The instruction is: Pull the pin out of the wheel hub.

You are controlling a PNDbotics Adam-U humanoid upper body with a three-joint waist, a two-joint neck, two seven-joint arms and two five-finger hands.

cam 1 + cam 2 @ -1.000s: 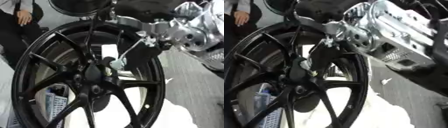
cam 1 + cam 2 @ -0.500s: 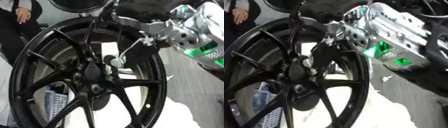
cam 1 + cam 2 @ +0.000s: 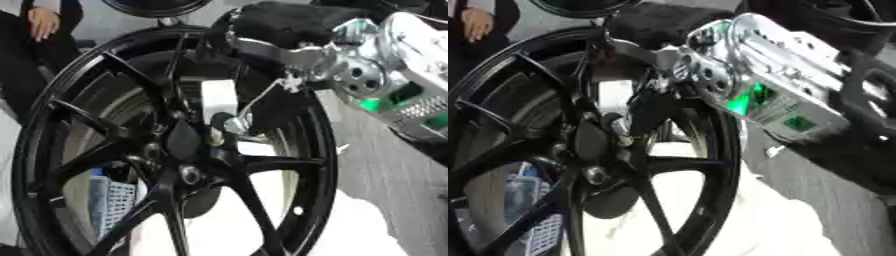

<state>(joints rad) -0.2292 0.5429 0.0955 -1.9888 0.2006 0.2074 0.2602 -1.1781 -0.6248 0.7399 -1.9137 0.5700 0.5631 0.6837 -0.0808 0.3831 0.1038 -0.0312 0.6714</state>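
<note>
A large black spoked wheel (image 3: 289, 165) lies flat and fills the left eye view. Its hub (image 3: 179, 145) lies near the middle, with a silver bolt just below it. My right hand (image 3: 289, 27), black on a silver forearm (image 3: 772, 85), comes in from the upper right over the top of the rim. One thin finger (image 3: 651, 107) reaches down between the spokes to a small silvery pin (image 3: 234, 124) just right of the hub. The fingertips close on this pin. My left hand is out of sight.
A seated person in dark clothes (image 3: 39, 50) is at the upper left, away from the wheel. Another dark tyre (image 3: 157, 5) shows at the top edge. A blue and white packet (image 3: 105, 200) lies behind the lower spokes. Grey floor (image 3: 394, 185) is on the right.
My right forearm and hand have swung left over the top of the rim, and green lights now show on the forearm. The fingertips stay at the pin by the hub.
</note>
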